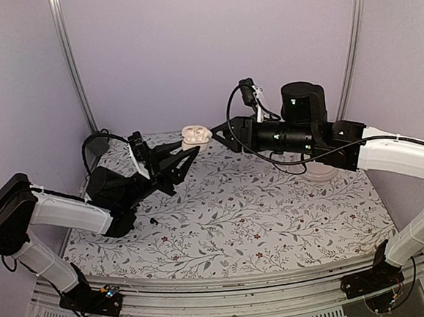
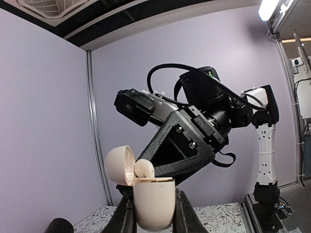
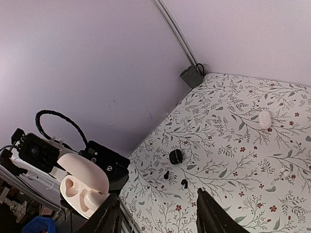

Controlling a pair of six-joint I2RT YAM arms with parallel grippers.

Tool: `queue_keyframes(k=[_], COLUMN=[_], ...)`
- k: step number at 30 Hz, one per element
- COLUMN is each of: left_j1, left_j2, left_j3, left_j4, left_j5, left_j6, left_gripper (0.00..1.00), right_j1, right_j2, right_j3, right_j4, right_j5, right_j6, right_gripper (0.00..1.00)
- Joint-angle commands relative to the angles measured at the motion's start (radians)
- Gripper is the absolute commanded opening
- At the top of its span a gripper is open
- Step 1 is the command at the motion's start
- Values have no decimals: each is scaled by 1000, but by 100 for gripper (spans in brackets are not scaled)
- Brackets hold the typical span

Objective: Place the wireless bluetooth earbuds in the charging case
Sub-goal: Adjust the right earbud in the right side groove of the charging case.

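Top external view has the left arm's black fingers (image 1: 190,155) pinching a cream, egg-shaped plastic charging case (image 1: 195,136) from below. They hold it raised above the floral-patterned counter (image 1: 275,219) with its lid hinged open. Left wrist view shows a rounded cream piece (image 2: 144,169) standing in the case's mouth; whether it is a bud cannot be told. Just right of the case, the right arm's black fingers (image 1: 221,136) stand spread with nothing between them, tips near the case. Right wrist view shows two tiny glossy black bean-shaped earbuds (image 3: 166,174) (image 3: 183,183) lying on the counter, below and right of the case, near a larger round black object (image 3: 175,156).
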Motion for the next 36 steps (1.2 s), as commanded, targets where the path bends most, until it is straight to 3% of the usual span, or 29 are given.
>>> queue_keyframes(k=[1, 36], left_j1=[1, -1], left_j2=[9, -9], left_j3=[20, 11], left_j4=[130, 113], left_j5=[4, -25], left_j6=[-9, -3], left_gripper=[0, 0], right_j1=[17, 68], right_j2=[-21, -34], right_j3=[21, 11], right_j4=[30, -30], right_j5=[-20, 80], right_j6=[-29, -17], right_gripper=[54, 55])
